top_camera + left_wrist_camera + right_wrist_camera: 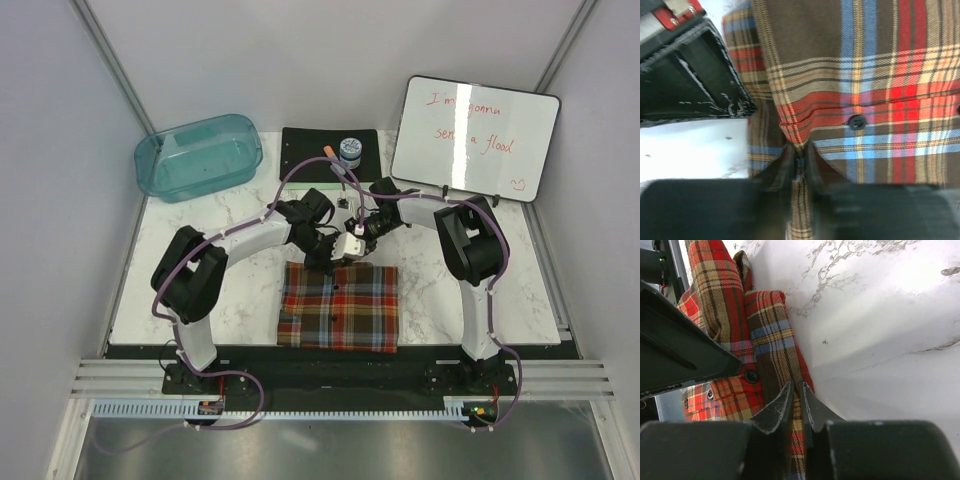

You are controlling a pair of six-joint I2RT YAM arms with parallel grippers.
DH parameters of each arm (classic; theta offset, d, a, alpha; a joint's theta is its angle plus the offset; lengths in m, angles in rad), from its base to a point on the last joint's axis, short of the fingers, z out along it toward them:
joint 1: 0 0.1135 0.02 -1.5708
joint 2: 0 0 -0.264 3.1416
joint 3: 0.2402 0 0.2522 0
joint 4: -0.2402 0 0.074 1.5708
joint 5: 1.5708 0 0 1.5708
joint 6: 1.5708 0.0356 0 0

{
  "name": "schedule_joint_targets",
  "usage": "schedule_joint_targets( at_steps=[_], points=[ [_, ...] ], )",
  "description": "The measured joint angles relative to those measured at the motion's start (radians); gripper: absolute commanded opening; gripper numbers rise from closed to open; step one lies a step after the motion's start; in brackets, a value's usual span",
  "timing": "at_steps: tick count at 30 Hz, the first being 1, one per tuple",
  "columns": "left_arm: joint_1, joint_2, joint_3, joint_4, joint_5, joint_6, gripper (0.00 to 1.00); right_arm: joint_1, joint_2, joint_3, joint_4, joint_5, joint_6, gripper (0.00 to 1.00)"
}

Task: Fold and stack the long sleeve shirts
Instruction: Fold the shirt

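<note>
Near front-centre of white marble desk (440, 290), soft red-brown plaid flannel shirt (338, 306) lies folded into rectangle. Far edge pinched by left jaws and right jaws. Folding looks nearly done; stacking left.

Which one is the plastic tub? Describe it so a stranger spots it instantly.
Start at the marble-patterned table and go to its far left corner, left of the black mat. The tub sits there. It alone is see-through teal with rounded walls, unlike the flat mat and the whiteboard.
</note>
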Motion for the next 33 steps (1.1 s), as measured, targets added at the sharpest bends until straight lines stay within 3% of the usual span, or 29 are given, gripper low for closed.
schedule_joint_targets(
  at_steps=[7,9,12,16,23,24,26,29,33],
  points=[
    [0.026,0.016,0.087,-0.063,0.021,-0.012,0.02,0.0,0.0,0.0,-0.009,0.0,-0.015,0.16],
    [0.043,0.016,0.103,-0.062,0.02,-0.013,0.06,0.0,0.0,0.0,-0.011,0.002,-0.018,0.17],
    [0.063,0.033,0.111,-0.063,0.02,-0.013,0.14,-0.008,0.002,0.011,-0.021,0.018,-0.017,0.26],
    [0.077,0.119,0.134,-0.039,0.015,-0.029,0.17,-0.061,0.016,0.114,-0.044,0.082,0.015,0.45],
    [0.158,0.242,0.238,-0.034,0.025,-0.145,0.49,-0.274,-0.041,0.262,-0.05,0.172,0.082,0.49],
    [0.18,0.24,0.251,-0.036,0.03,-0.169,0.56,-0.295,-0.076,0.248,-0.051,0.175,0.095,0.49],
    [0.229,0.214,0.262,-0.032,0.045,-0.228,0.59,-0.309,-0.16,0.193,-0.053,0.166,0.126,0.46],
    [0.296,0.129,0.257,-0.039,0.064,-0.332,0.59,-0.283,-0.34,0.029,-0.002,0.117,0.22,0.43],
    [0.351,-0.037,0.195,-0.032,0.136,-0.474,0.57,-0.203,-0.463,-0.126,0.087,0.069,0.324,0.43]
  ],
)
